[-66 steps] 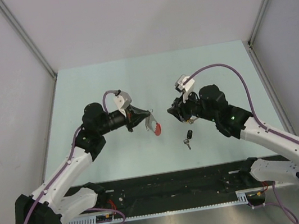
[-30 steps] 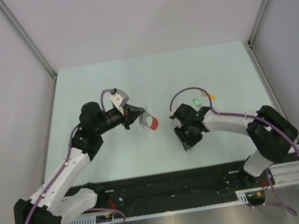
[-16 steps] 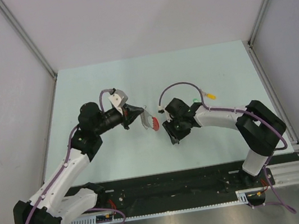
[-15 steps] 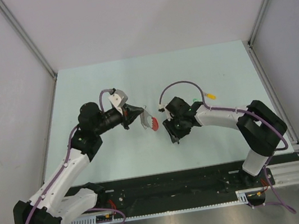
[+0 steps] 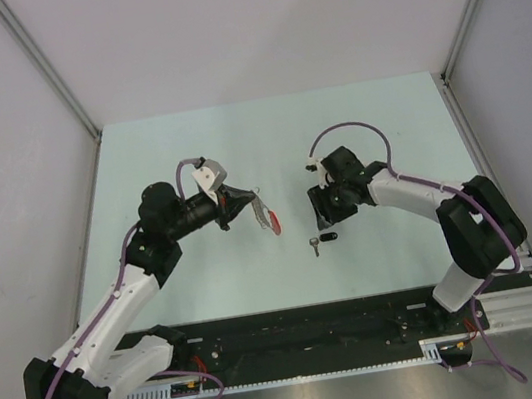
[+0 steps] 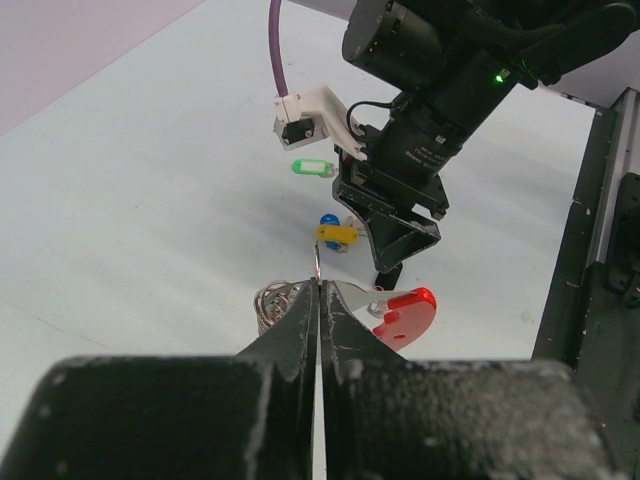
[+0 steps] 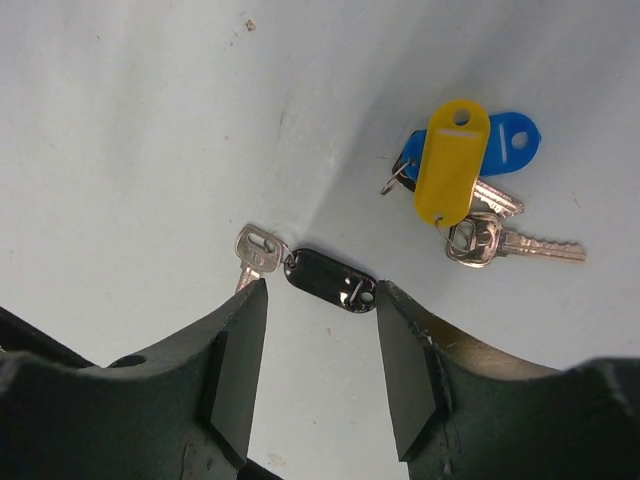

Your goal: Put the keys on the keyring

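My left gripper (image 5: pixel 250 208) is shut on the keyring (image 6: pixel 277 300), a grey metal loop whose red oval tag (image 5: pixel 272 221) hangs just off the fingertips; the tag also shows in the left wrist view (image 6: pixel 404 312). The black-headed key (image 5: pixel 321 240) lies flat on the table. My right gripper (image 5: pixel 324 219) hovers just above it, open and empty. In the right wrist view the jaws of this gripper (image 7: pixel 321 288) stand on either side of the black key (image 7: pixel 330 279). The yellow key (image 7: pixel 450 160) and blue key (image 7: pixel 508 138) lie together beyond it. The green key (image 6: pixel 310 167) lies farther back.
The right arm's forearm (image 5: pixel 418 198) stretches across the right half of the table. A black rail (image 5: pixel 307 330) with the arm bases runs along the near edge. Grey walls enclose the table on three sides.
My right gripper has moved back to the right, away from the red tag. The black key now lies uncovered on the table. The left gripper still holds the keyring in place.
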Controlling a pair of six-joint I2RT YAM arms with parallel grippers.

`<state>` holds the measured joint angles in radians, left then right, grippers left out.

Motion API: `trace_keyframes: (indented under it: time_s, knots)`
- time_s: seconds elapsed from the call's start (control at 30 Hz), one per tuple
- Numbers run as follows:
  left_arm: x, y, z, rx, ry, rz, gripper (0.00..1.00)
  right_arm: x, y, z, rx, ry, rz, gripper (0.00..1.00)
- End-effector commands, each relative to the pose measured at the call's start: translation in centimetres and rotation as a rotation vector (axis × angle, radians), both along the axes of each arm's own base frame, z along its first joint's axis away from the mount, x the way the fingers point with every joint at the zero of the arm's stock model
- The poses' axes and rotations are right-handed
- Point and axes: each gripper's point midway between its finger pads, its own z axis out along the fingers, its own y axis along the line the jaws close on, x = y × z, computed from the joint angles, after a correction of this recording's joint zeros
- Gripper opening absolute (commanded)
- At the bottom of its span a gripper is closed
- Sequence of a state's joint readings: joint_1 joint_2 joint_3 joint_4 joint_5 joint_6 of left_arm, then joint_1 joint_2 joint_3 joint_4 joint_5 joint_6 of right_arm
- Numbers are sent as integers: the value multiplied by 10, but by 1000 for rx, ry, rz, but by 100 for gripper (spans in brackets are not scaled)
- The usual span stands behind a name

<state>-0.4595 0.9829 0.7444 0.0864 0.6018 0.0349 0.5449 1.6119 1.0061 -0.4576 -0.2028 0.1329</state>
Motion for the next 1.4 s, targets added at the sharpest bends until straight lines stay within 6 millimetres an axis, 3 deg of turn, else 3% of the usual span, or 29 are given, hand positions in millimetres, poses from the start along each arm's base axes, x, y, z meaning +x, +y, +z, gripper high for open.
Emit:
trace_keyframes:
  time_s: [0.0,0.37,0.63,0.93,1.03,1.2,1.37]
  knots:
    - [3,1,35,-38,-106,2,0,5,6,-2,48,15,22,54]
    - [2,0,34,-41,-97,-7,0,-16,1,-23,53,107,29,56]
    - [2,-1,34,-44,-92,-13,0,-56,10,-23,39,171,103,55]
    - [1,0,36,-45,-100,-8,0,-28,14,24,64,-49,-27,46]
    - [1,1,37,-45,-102,-4,0,-23,14,23,40,-82,-32,44]
    - [1,2,39,-48,-106,-1,0,-19,32,21,100,-83,6,42]
    - [0,3,40,-48,-113,4,0,-13,39,7,99,-72,30,40]
